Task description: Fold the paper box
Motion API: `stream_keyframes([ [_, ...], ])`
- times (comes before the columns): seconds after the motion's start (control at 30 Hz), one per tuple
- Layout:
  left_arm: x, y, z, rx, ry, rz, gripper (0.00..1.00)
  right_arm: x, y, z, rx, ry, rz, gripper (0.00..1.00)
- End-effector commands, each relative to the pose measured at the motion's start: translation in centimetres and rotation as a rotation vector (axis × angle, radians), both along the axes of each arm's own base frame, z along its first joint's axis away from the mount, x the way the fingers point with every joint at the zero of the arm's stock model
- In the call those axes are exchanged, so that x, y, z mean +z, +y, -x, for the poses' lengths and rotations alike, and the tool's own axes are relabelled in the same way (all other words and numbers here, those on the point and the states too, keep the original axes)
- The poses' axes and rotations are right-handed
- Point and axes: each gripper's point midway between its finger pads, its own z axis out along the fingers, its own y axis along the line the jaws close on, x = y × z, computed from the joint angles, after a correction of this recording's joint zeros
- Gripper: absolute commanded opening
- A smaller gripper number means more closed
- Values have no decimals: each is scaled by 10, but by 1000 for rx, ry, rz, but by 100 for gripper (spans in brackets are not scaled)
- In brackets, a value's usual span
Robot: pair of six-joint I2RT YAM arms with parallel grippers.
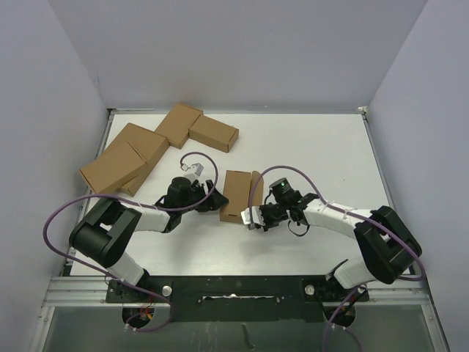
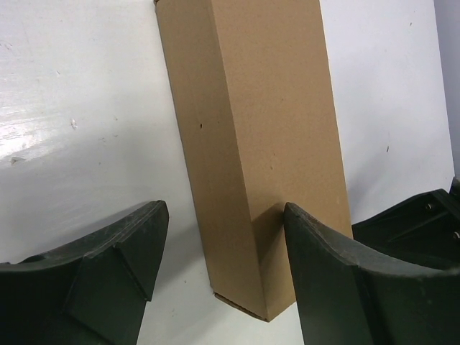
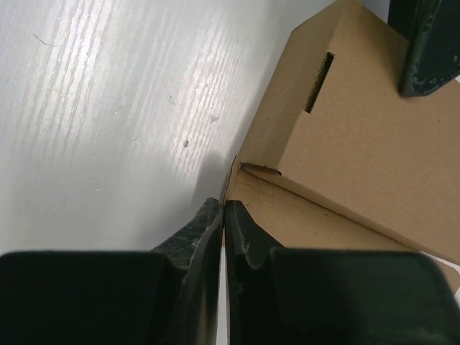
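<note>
Bench (image 1: 322, 147), as I view it from above.
Box (image 1: 236, 192): lies mid-bench, between my two hands.
Left hand (image 1: 214, 204): at the box's left side, near end.
Right hand (image 1: 253, 218): at its near right corner.
Cartons (image 1: 143, 145): clustered far left, behind the box, well apart.

Four closed brown cartons (image 1: 143, 147) lie clustered at the far left of the white table (image 1: 315, 147), touching or overlapping one another. Pale grey walls (image 1: 234, 51) enclose the table's left, far and right sides. A metal rail (image 1: 80, 297) runs along the near edge.
</note>
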Motion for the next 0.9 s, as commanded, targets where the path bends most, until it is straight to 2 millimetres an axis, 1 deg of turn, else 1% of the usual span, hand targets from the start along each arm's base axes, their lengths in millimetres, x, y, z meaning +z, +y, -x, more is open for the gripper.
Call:
stream_keyframes([
  [0.0, 5, -5, -8, -5, -32, 8, 63, 16, 12, -6, -24, 47, -55, 4],
  [0.13, 3, -6, -8, -6, -28, 6, 62, 16, 11, -8, -51, 78, -47, 3],
  [0.43, 1, -5, -8, 1, -18, 2, 61, 9, 6, -15, -167, 233, 53, 1],
  [0.7, 0, -3, -8, 8, -15, -2, 61, 11, -3, -18, -217, 314, 39, 1],
  [0.87, -2, -4, -8, 7, -8, -3, 60, 11, -2, -17, -232, 356, 50, 1],
])
